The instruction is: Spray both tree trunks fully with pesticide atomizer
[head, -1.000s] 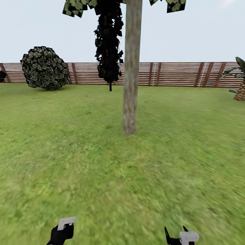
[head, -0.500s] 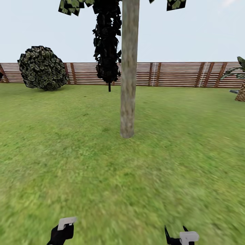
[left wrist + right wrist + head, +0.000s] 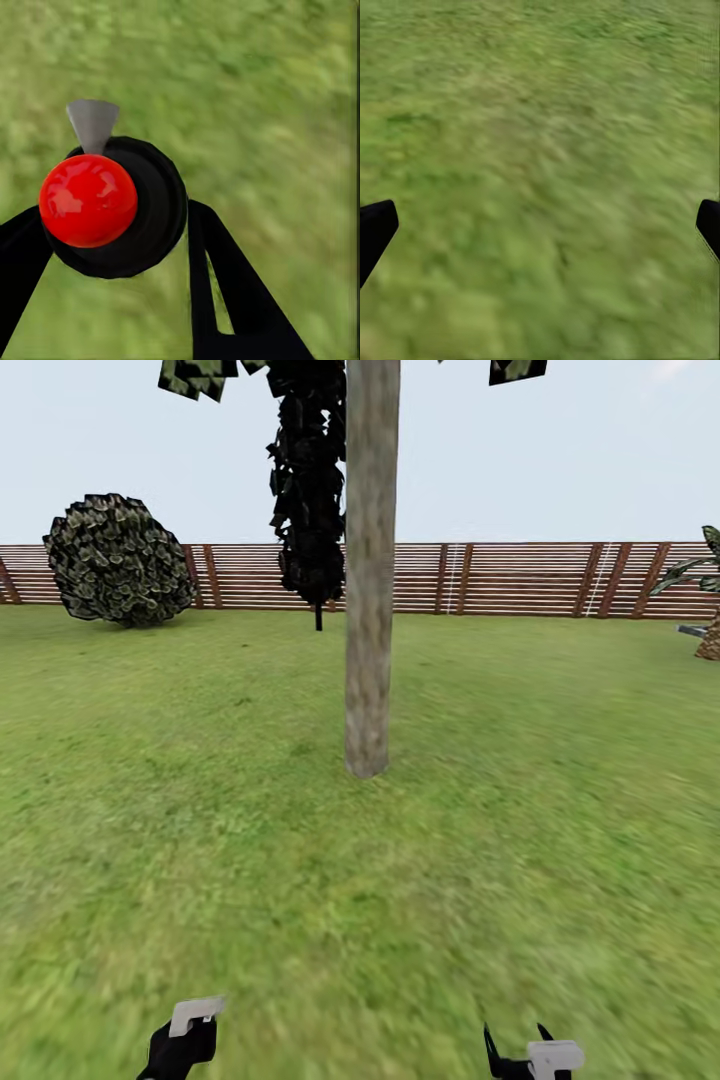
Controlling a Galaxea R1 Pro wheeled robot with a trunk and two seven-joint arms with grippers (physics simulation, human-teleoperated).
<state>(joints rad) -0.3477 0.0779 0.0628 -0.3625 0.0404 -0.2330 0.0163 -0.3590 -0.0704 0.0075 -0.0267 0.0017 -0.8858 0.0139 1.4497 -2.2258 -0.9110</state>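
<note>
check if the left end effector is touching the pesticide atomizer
Touching. The left wrist view shows the left end effector with its black fingers pressed against both sides of the pesticide atomizer, no gap.

I'm seeing a pale grey-brown mottled tree trunk [image 3: 368,580] rising from blurry green lawn [image 3: 360,880]. Far off, a reddish-brown slatted fence [image 3: 500,578] is showing under pale blue-grey sky. A near-black tree [image 3: 308,490] is standing behind the trunk, and a dark speckled bush [image 3: 117,560] at far left. The pesticide atomizer [image 3: 105,202] is showing glossy red on black, between black fingers [image 3: 225,292].
</note>
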